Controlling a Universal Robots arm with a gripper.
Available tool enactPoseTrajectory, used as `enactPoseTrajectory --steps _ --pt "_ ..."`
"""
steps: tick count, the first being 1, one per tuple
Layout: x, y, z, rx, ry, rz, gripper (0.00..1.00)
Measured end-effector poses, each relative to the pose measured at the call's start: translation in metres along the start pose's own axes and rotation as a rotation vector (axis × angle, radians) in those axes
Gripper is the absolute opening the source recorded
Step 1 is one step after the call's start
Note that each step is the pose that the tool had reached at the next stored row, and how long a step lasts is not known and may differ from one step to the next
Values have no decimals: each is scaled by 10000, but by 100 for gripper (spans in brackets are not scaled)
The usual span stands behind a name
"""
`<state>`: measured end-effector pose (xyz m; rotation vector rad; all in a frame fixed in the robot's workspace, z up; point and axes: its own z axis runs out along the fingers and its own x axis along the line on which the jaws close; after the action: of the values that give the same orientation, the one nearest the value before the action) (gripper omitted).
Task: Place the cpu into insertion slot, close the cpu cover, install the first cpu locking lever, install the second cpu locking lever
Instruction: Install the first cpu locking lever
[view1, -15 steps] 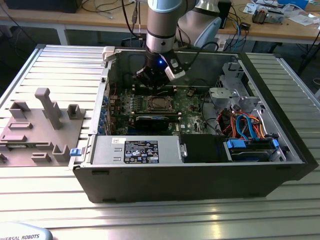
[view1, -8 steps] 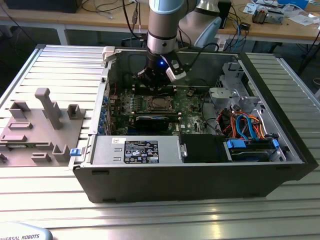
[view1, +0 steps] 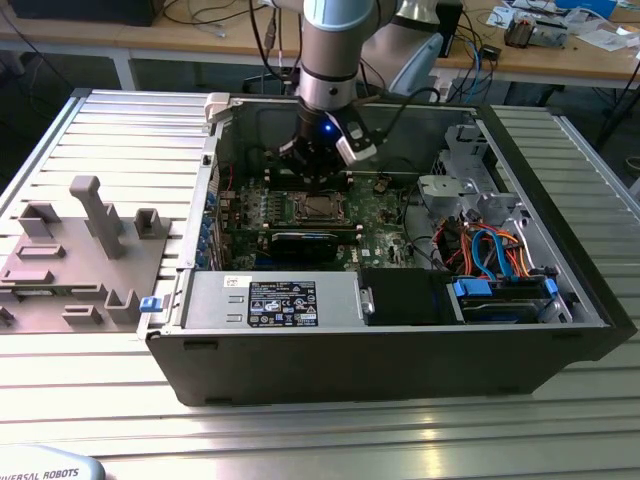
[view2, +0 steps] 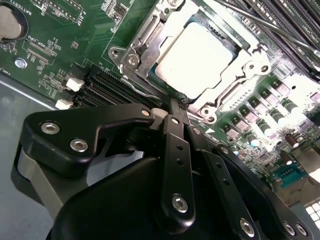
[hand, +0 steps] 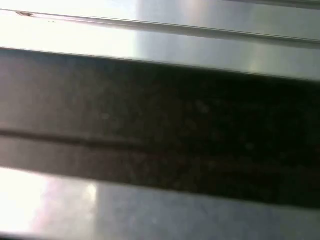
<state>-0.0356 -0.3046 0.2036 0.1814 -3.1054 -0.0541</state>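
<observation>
The cpu (view2: 195, 52), with its dull silver top, lies flat in the insertion slot (view1: 320, 208) on the green motherboard (view1: 380, 215). The cpu cover (view2: 142, 52) is folded down around it as a silvery frame. A thin wire locking lever (view2: 142, 91) runs along the socket edge nearest the gripper. In the second wrist view my gripper (view2: 175, 107) is shut, with the black fingers (view2: 176, 150) pressed together and their tips at that edge of the socket, by the lever. In the exterior view the gripper (view1: 315, 170) hangs just above the socket inside the open computer case.
The case walls (view1: 400, 350) enclose the work area. A long black card (view1: 303, 243) lies in front of the socket, a power supply (view1: 270, 300) below it, blue and orange cables (view1: 490, 250) to the exterior view's right. A grey fixture (view1: 80, 250) stands outside on the exterior view's left.
</observation>
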Motion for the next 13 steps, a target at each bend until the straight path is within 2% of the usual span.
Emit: enactPoseTrajectory --steps 13 --pt "-104 -13 34 91 15 -28 11"
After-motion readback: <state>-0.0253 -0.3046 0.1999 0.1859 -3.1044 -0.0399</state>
